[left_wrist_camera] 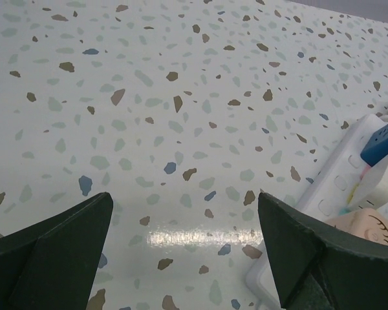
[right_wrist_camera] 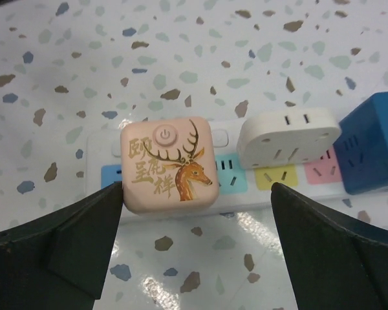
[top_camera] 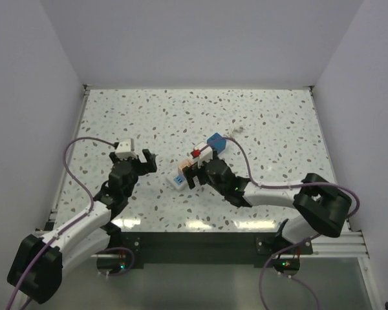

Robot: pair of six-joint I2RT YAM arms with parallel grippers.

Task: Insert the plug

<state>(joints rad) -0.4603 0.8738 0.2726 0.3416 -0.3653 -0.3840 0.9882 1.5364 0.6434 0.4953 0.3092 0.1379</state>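
Sitting on strip (right_wrist_camera: 98,143): plug (right_wrist_camera: 168,166), pink, deer print up; depth of seating unclear
Right gripper (right_wrist_camera: 195,197): fingers wide apart, flanking plug at 9 and 3 o'clock; holding nothing
Neighbours: white adapter (right_wrist_camera: 289,134), blue adapter (right_wrist_camera: 372,142), at plug's 3 o'clock
Left gripper (left_wrist_camera: 184,203): spread wide, empty, over table (left_wrist_camera: 149,97); strip at its 4 o'clock

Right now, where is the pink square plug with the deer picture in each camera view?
Top external: the pink square deer-picture plug, just left of centre.
Left wrist: the plug at the lower right edge.
Right wrist: the plug in the centre.
Shared landmark: the blue cube adapter.
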